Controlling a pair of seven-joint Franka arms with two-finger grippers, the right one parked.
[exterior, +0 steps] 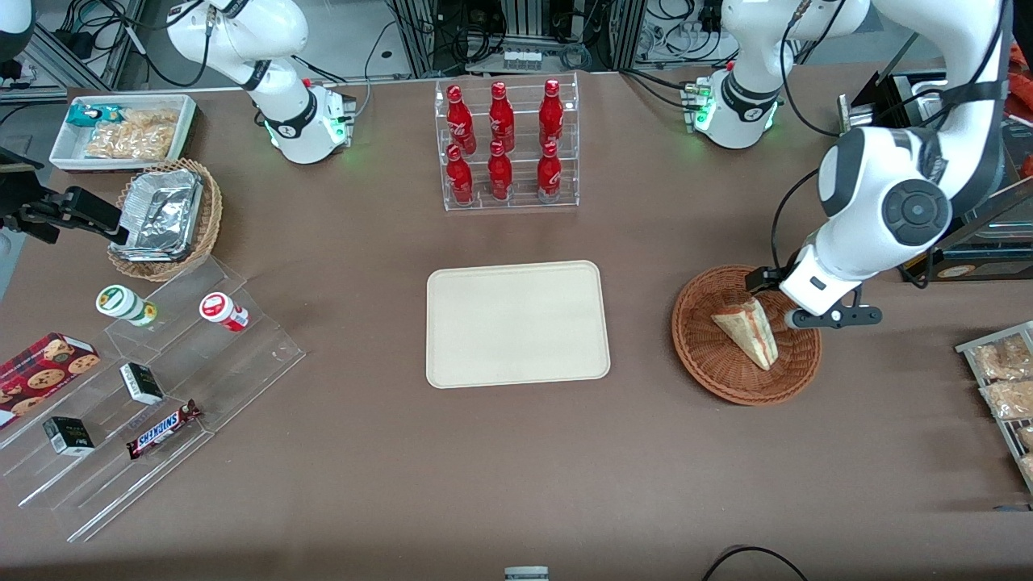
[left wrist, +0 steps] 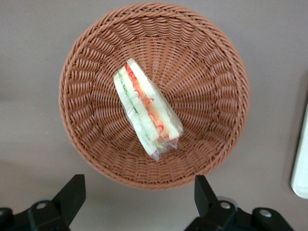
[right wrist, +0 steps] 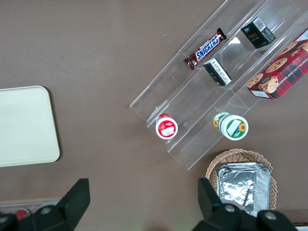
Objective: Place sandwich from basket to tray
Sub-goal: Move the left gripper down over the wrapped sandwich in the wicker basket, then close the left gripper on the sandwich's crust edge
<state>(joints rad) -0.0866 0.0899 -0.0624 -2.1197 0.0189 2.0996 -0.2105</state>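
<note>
Snickers bar (exterior: 164, 428) sits on the lowest step of the clear acrylic riser (exterior: 153, 395), closest to the front camera, toward the parked arm's end of the bench (exterior: 339, 476). Cream tray (exterior: 516, 323) lies flat mid-bench, nothing on it; a clear rack of red bottles (exterior: 504, 145) stands farther from the camera than the tray. Reddish-brown wicker basket (exterior: 746, 335) sits beside the tray toward the working arm's end, apart from it. Sandwich (exterior: 749, 329) lies inside the basket on its woven floor, wrapped in clear film, red and green filling edge visible in the wrist view (left wrist: 147, 108). Gripper (left wrist: 139, 197) hangs above the basket's rim, over the part farther from the front camera, fingers (left wrist: 72, 195) spread wide apart, holding nothing, not touching the sandwich.
</note>
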